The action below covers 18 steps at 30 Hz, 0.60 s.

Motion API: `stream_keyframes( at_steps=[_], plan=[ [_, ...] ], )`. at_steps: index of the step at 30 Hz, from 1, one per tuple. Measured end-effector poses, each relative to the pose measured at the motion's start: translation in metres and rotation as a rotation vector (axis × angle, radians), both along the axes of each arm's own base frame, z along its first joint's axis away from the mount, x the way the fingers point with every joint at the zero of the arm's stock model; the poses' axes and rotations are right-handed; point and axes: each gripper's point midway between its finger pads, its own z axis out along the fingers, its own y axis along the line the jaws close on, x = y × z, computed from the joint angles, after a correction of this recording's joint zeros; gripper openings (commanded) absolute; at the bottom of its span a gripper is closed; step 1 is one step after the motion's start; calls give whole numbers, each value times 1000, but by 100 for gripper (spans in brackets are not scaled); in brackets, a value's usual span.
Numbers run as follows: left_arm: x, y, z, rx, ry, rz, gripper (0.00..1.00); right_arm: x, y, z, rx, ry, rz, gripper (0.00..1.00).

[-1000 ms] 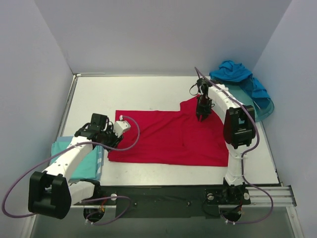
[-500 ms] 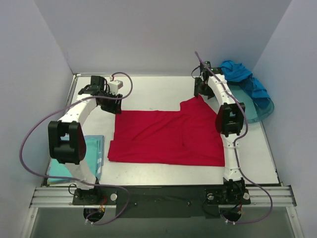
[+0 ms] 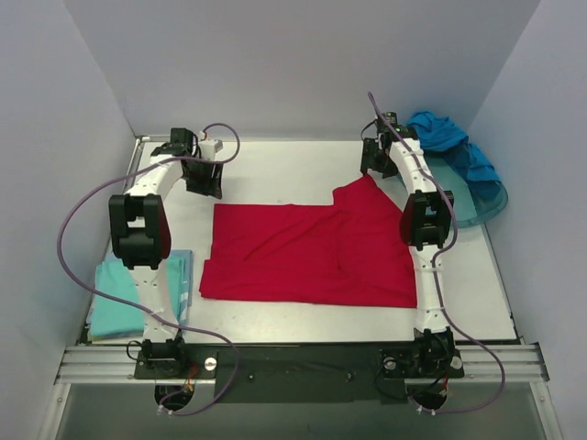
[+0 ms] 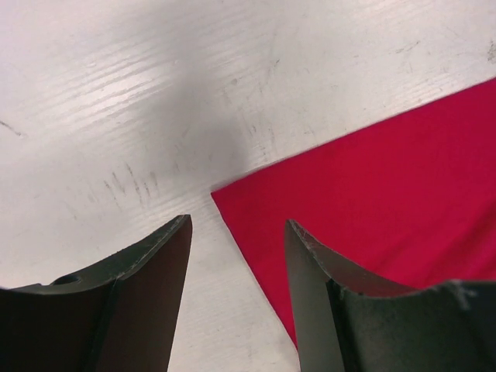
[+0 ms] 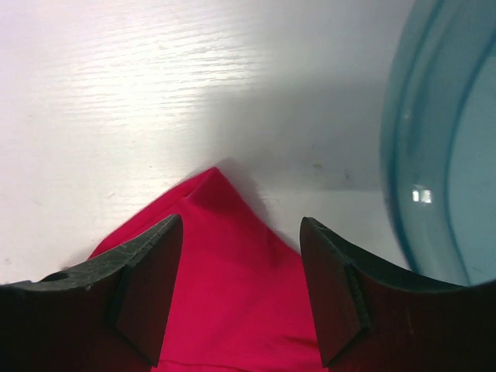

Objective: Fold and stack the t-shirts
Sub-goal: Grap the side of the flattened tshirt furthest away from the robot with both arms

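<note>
The red t-shirt [image 3: 303,252] lies spread flat mid-table. My left gripper [image 3: 207,186] hovers open over its far-left corner; in the left wrist view that corner of the red t-shirt [image 4: 372,194] points between the left gripper's [image 4: 236,232] fingers, and nothing is held. My right gripper [image 3: 371,169] is open above the shirt's raised far-right corner. In the right wrist view the red t-shirt's [image 5: 225,294] tip sits between the right gripper's [image 5: 240,232] spread fingers. A blue t-shirt [image 3: 438,131] is crumpled at the back right. A pale aqua t-shirt [image 3: 115,298] lies folded at the near left.
A translucent teal tray [image 3: 481,203] stands at the right edge under the blue shirt, and its rim [image 5: 403,155] shows close beside my right fingers. Grey walls enclose the table on three sides. Purple cables loop off both arms.
My left arm swung from the shirt's near-left side to its far-left corner. My right gripper let go of the cloth, opened and moved back to the far-right tip.
</note>
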Motion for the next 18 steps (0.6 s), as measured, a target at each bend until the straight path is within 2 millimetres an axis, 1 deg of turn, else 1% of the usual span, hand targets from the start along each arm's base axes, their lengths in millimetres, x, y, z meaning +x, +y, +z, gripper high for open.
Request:
stream_keyframes(
  at_steps=[2, 6, 7, 10, 13, 14, 16, 17, 18],
  plan=[
    [-1, -2, -6, -8, 18, -20, 61, 0, 5, 0, 27, 3, 10, 55],
    [-8, -4, -25, -8, 74, -68, 61, -1, 11, -1, 103, 13, -9, 51],
    [-10, -4, -30, -5, 87, -75, 61, -2, 11, -2, 122, 17, -12, 48],
    [-17, -4, -44, 14, 126, -115, 61, -2, 6, -9, 173, 39, -29, 47],
    [-18, -5, -46, 29, 130, -146, 58, -9, 3, -15, 198, 78, -33, 46],
    [-18, -5, -47, 34, 133, -152, 56, -12, 3, -17, 201, 92, -32, 45],
    [-18, -5, -47, 39, 134, -163, 47, -17, 4, -19, 203, 114, -33, 37],
    [-18, -5, -47, 40, 133, -167, 39, -19, 4, -21, 204, 123, -32, 21],
    [-18, -6, -48, 39, 134, -171, 36, -20, 5, -23, 205, 132, -30, 14]
  ],
)
